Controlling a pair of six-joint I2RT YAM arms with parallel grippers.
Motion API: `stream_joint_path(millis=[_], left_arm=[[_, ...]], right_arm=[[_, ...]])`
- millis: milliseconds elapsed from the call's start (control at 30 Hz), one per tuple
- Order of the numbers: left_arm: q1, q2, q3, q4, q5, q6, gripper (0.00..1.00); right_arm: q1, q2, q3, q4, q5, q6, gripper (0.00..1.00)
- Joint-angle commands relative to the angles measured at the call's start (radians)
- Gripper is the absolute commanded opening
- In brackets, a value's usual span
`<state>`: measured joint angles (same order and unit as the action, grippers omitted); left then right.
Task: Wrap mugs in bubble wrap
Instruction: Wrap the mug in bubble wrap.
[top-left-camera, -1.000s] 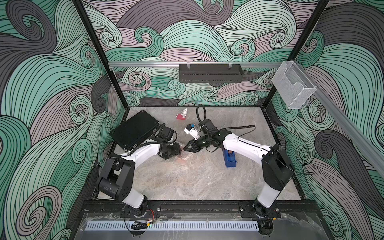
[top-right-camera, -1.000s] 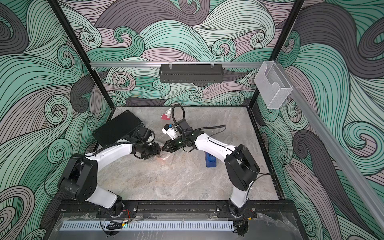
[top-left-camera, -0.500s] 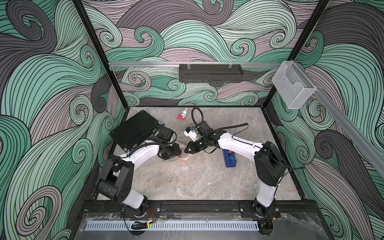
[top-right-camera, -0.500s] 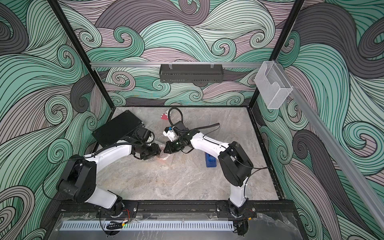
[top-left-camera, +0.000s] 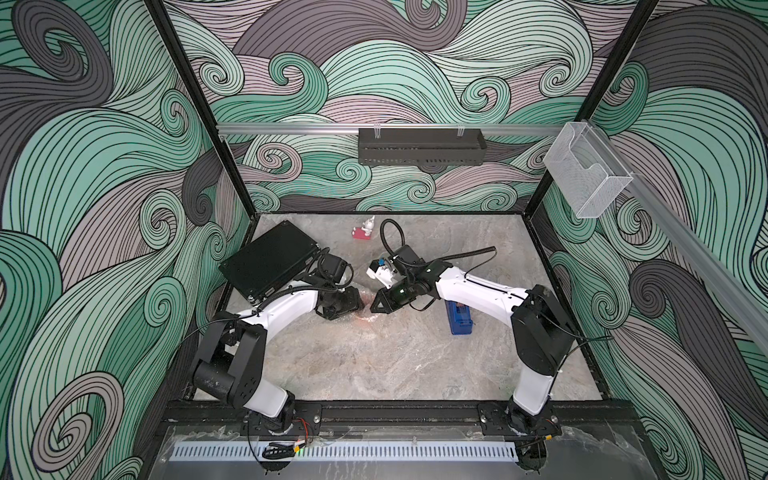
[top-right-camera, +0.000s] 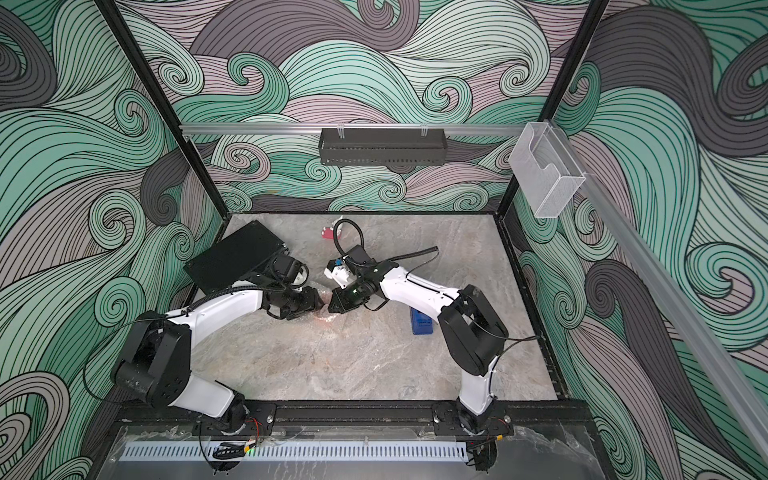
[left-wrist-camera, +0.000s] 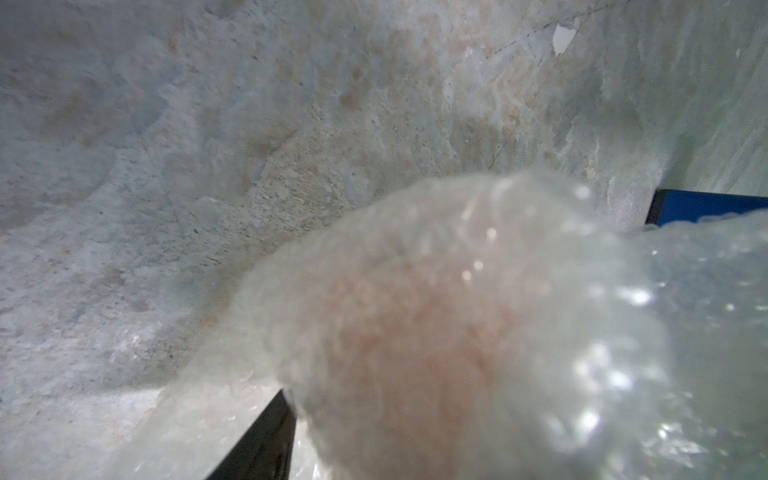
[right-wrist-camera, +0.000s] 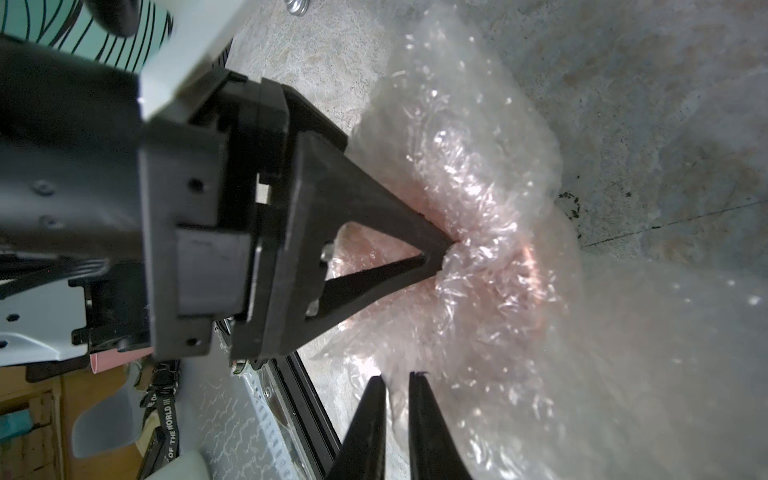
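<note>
The salmon-orange mug (right-wrist-camera: 490, 266) lies mid-table under crinkly bubble wrap (right-wrist-camera: 478, 124), showing only as a pink blur (left-wrist-camera: 415, 353). In both top views it is a pink patch (top-left-camera: 365, 318) (top-right-camera: 328, 318) between the two grippers. My left gripper (top-left-camera: 360, 305) stands wide around the wrapped mug. One finger (left-wrist-camera: 257, 440) lies against it, and the other is hidden by wrap. My right gripper (right-wrist-camera: 397, 376) faces it from the other side, its jaws nearly together with a fold of wrap between the tips.
A blue tape dispenser (top-left-camera: 459, 320) lies partly under the right forearm. A black box (top-left-camera: 270, 259) sits at the back left behind the left wrist. A small red-and-white figurine (top-left-camera: 363, 230) stands near the back wall. The right arm's cable loops above its wrist.
The right arm's elbow has swung a little toward the middle while its gripper stayed at the wrap. The left arm has held still on the bundle.
</note>
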<state>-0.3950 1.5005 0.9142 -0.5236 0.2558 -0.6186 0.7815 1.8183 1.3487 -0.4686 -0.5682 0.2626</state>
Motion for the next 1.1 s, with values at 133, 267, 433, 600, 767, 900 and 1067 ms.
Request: stream_joint_path(millis=[133,267,433,600,767,900,1067], left_arm=[[0.005,-0.010,0.023,-0.040,0.000,0.005,0.62],[0.006,-0.012,0.019,-0.036,0.003,0.005,0.62],[0.005,-0.019,0.012,-0.033,0.003,0.005,0.62],[0.005,-0.016,0.009,-0.026,0.006,0.005,0.62],[0.005,-0.017,0.006,-0.024,0.006,0.005,0.62],[0.005,-0.021,0.007,-0.024,0.005,0.005,0.62],[0.005,-0.035,0.017,-0.037,0.001,0.003,0.63]], right_arm=[[0.006,-0.102,0.012,-0.043,0.009,-0.004,0.23],[-0.003,-0.078,0.059,-0.050,0.073,0.030,0.24],[-0.014,0.029,0.166,-0.104,0.079,0.046,0.12],[-0.013,0.118,0.249,-0.161,0.077,0.038,0.11],[-0.006,0.166,0.274,-0.218,0.061,0.007,0.09],[0.009,0.159,0.258,-0.249,0.046,-0.023,0.07],[0.022,0.113,0.219,-0.251,0.042,-0.046,0.06]])
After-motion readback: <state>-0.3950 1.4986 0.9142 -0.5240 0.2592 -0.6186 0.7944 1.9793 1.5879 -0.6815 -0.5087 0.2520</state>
